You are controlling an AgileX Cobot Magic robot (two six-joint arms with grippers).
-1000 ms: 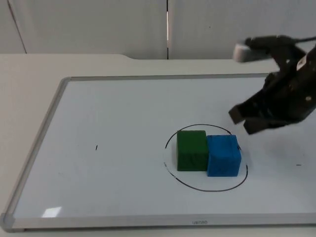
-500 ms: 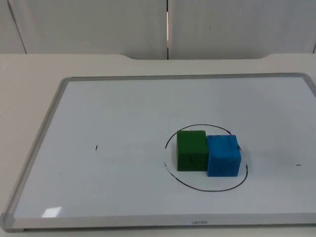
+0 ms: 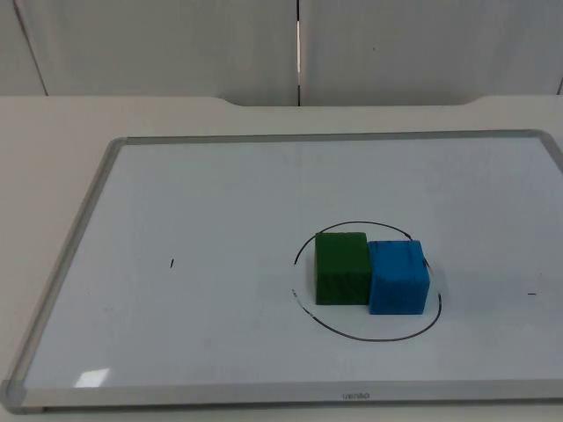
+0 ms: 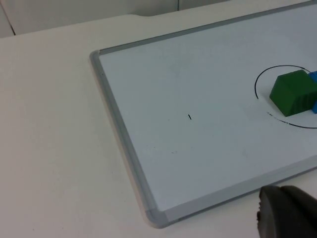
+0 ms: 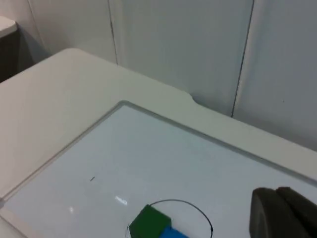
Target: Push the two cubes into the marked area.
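Sitting side by side and touching, the matte green cube (image 3: 341, 267) and blue cube (image 3: 398, 277) lie inside the thin black circle (image 3: 367, 280) drawn on the glossy, metal-framed whiteboard (image 3: 220, 202). Beyond the whiteboard's far edge stands the grey partition wall (image 3: 176, 44). Each wrist view shows a rounded dark fingertip; the left gripper (image 4: 286, 218) and right gripper (image 5: 282, 213) are both shut.

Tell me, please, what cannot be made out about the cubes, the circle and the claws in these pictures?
- Blue cube: cut off by the picture's edge in the left wrist view, and likewise in the right wrist view.
- Drawn circle: parts of its line lie hidden behind the green cube and the blue cube in the top view.
- Left claw and right claw: just dark fingertips show; both are shut.
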